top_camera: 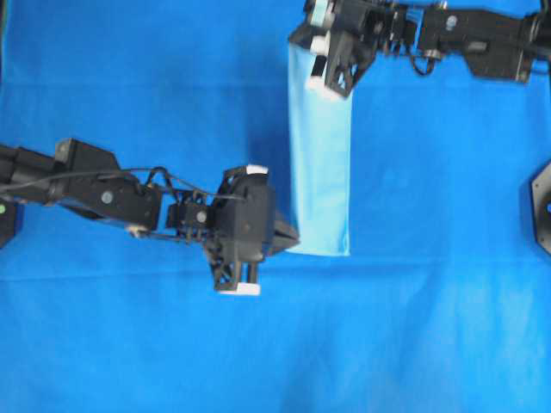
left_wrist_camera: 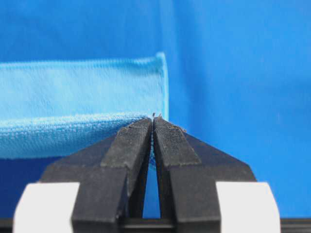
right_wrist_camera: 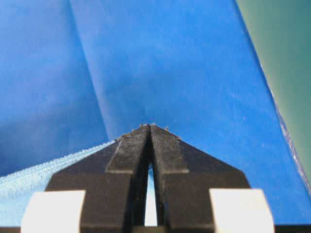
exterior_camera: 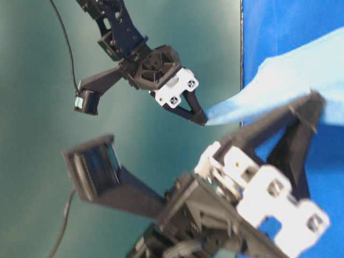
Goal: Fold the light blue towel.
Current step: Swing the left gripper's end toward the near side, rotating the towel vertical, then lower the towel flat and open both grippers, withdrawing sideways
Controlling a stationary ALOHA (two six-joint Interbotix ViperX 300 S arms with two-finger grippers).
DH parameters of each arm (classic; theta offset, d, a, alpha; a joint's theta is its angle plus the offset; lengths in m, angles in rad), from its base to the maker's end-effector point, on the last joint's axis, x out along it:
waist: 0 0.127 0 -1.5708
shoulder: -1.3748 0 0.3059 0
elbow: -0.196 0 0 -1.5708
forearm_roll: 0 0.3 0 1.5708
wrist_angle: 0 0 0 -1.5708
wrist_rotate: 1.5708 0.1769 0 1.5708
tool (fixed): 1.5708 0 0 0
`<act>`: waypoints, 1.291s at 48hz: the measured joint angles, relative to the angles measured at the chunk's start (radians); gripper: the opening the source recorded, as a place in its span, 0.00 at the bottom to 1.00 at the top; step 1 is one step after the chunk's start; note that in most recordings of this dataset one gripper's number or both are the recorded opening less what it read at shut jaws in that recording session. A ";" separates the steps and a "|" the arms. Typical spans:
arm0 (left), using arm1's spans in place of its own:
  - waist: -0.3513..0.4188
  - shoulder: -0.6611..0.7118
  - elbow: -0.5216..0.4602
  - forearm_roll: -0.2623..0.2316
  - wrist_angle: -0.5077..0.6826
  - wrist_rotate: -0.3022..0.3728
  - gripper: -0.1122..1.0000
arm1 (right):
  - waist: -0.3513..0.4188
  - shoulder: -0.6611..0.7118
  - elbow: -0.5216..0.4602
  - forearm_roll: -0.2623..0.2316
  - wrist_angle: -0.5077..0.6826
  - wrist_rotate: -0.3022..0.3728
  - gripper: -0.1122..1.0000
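Both grippers, left (top_camera: pixel 293 237) and right (top_camera: pixel 303 39), clamped on opposite corners of towel (top_camera: pixel 320 155), lifted above sheet (top_camera: pixel 155 77).

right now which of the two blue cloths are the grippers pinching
The light blue towel, the paler, narrow strip. Left gripper and right gripper each clamp an end; the deeper royal-blue sheet just lies flat underneath.

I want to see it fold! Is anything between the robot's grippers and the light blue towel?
No, nothing is. Both are shut on the light blue towel: the left gripper pinches one end and the right gripper the other, above the big blue sheet.
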 measured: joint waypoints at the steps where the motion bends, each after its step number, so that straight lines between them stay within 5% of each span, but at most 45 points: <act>1: 0.000 -0.003 0.003 0.000 0.000 -0.002 0.11 | 0.000 0.000 0.000 0.000 0.000 0.000 0.10; 26: -0.003 -0.009 0.012 0.000 -0.003 0.003 0.14 | 0.008 0.021 0.000 0.000 -0.003 0.002 0.11; 28: -0.002 -0.008 0.012 0.000 -0.003 0.003 0.21 | 0.008 0.021 0.000 0.000 -0.003 0.003 0.15; 37: -0.006 -0.009 0.012 -0.002 -0.003 0.008 0.69 | -0.012 0.021 0.000 0.000 -0.008 -0.002 0.64; 42: 0.005 -0.011 0.012 0.000 0.009 0.014 0.86 | -0.014 0.021 0.000 -0.002 -0.008 -0.005 0.64; 62: 0.029 -0.236 0.043 0.000 0.230 0.020 0.81 | 0.002 -0.106 0.058 -0.002 0.018 -0.003 0.61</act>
